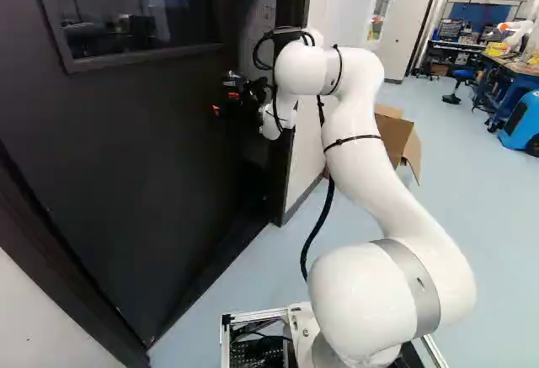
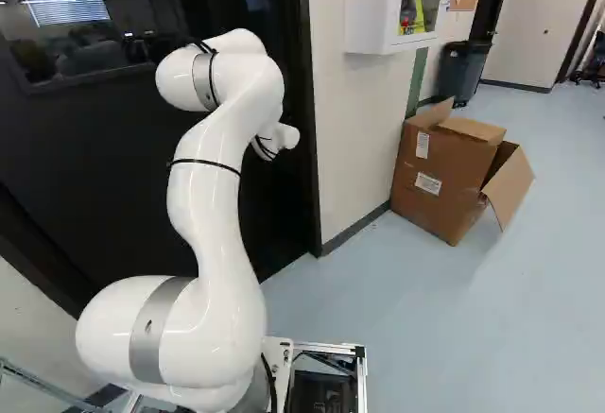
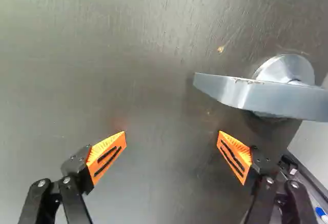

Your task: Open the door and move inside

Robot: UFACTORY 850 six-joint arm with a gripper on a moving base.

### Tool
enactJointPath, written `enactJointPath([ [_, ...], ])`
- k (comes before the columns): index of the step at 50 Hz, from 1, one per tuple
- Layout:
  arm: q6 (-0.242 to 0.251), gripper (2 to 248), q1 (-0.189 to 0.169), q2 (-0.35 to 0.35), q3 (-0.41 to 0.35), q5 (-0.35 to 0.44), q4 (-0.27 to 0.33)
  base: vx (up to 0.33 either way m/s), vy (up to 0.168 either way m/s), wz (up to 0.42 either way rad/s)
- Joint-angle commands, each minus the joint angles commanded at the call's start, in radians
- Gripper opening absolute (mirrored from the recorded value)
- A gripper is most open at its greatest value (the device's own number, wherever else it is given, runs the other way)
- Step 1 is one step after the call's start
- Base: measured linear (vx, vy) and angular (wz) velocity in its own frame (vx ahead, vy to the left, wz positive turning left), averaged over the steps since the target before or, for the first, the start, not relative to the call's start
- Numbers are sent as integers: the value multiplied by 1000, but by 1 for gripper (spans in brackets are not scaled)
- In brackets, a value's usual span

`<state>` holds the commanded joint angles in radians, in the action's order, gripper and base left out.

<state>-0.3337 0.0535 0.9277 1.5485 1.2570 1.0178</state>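
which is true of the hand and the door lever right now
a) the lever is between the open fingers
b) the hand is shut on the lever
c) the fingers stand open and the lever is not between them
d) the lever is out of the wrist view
c, the hand is spread open, with the lever ahead of one finger, outside the gap

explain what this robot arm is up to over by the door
The white arm is reaching toward the dark door, with its open gripper facing the door's surface. The metal lever handle sits ahead of the fingers and off to one side, not between them, so nothing is gripped. The door stands ajar. It seems to be pushing the door further open to go through.
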Motion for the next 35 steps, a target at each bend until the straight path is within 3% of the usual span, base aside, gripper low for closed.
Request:
enactJointPath([
  [22, 0, 247, 5, 8, 13, 0, 0, 0, 0, 0],
  [35, 0, 247, 1, -39, -61, 0, -17, 0, 0, 0],
])
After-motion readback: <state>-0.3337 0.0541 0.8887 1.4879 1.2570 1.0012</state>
